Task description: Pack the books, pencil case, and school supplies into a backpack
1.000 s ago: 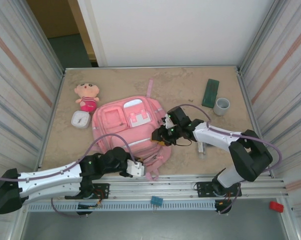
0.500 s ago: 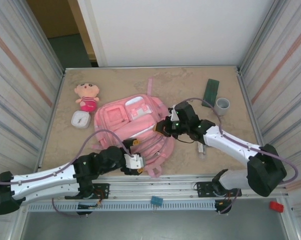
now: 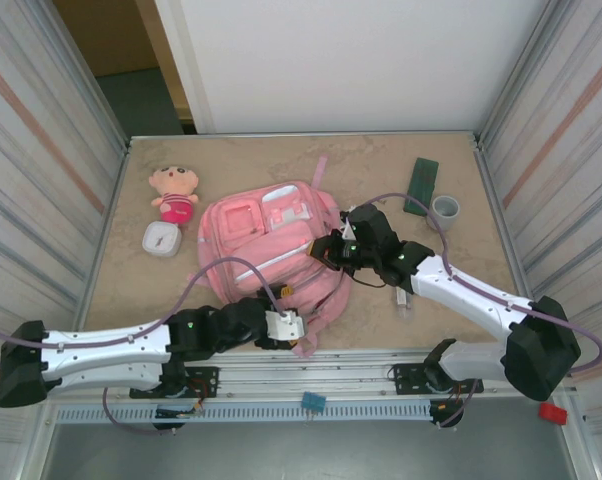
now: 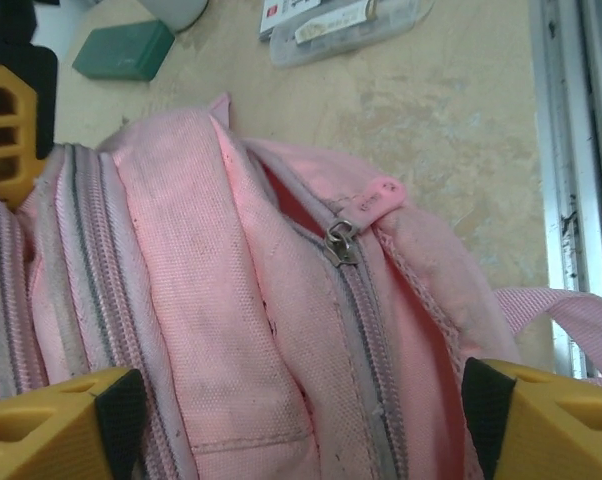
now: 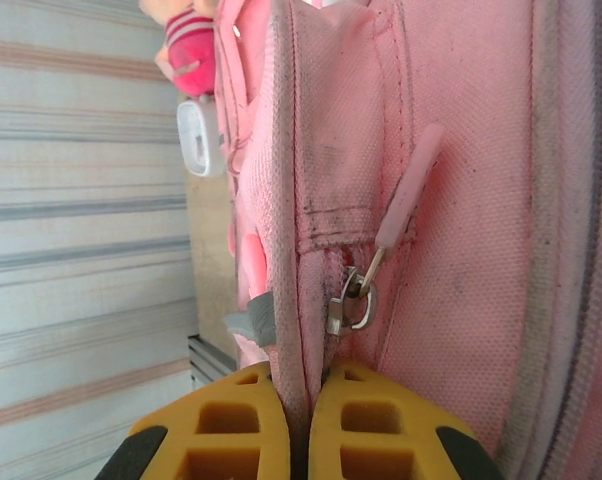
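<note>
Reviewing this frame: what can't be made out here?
- Backpack contents: fabric hides the inside in all views.
- Right gripper grip, top view: hidden under its own body.
- Supplies, left wrist: cut off by the top edge; top view, too small.
- Cup, left wrist: cut off by the top edge.
- Doll, right wrist: cut off by the top edge.

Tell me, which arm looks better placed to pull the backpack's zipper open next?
Probably the left: the left gripper is open, with a zipper pull straight ahead of its jaws. The right gripper is shut on a fold of the backpack, steadying it.
</note>
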Tool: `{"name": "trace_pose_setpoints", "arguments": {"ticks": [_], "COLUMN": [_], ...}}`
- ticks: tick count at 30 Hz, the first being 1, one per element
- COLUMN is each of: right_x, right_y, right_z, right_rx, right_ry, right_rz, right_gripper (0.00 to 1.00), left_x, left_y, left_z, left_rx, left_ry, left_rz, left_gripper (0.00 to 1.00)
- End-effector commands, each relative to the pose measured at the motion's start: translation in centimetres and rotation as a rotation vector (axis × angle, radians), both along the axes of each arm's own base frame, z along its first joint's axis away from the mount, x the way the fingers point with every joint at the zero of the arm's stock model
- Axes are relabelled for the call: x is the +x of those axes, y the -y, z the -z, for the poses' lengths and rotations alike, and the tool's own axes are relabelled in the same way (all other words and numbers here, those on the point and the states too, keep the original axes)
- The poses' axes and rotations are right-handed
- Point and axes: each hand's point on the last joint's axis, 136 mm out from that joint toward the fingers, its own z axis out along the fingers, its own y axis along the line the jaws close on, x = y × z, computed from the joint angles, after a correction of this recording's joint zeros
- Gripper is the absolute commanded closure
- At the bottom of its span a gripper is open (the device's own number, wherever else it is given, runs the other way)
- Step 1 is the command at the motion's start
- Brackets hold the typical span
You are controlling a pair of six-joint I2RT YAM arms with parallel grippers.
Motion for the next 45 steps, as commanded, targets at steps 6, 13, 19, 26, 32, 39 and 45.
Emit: {"name": "trace_pose_setpoints", "arguments": {"ticks": [6,13,19,26,32,39,45], "right_x": [2.2,2.0,1.5,2.0,1.9,-1.9,-7.4], "right_y": [-0.9,-1.6,-1.9,-0.5,2.2,6.8,5.0], "right_z": [-11.8,-13.1,-13.9,-10.7,-6.3,-3.4,0.8], "right_rx": [0.211,0.221,0.227,0.138,-0.005,-0.223,-0.03], "right_ry": [0.262,0.272,0.277,0.239,0.21,0.2,-0.018], "right_rz": [0.053,0.033,0.02,0.043,0.049,0.005,-0.074], "right_gripper": [1.0,1.0,1.0,0.95,0.63,0.46,0.33], "left_x": [1.1,2.6,4.5,2.4,1.7,1.7,2.2], "left_y": [-0.3,-0.7,-1.4,-1.6,-2.4,-2.8,-3.0], "left_z": [0.0,2.0,2.9,2.5,0.9,-0.3,-0.2], "left_rx": [0.009,0.056,0.063,-0.02,-0.168,-0.227,-0.208], "left_ry": [0.037,0.128,0.132,-0.027,-0.177,-0.196,-0.199], "left_rz": [-0.057,-0.112,-0.175,-0.065,-0.048,-0.054,-0.069], "left_gripper": [0.21,0.25,0.59,1.0,1.0,1.0,1.0]}}
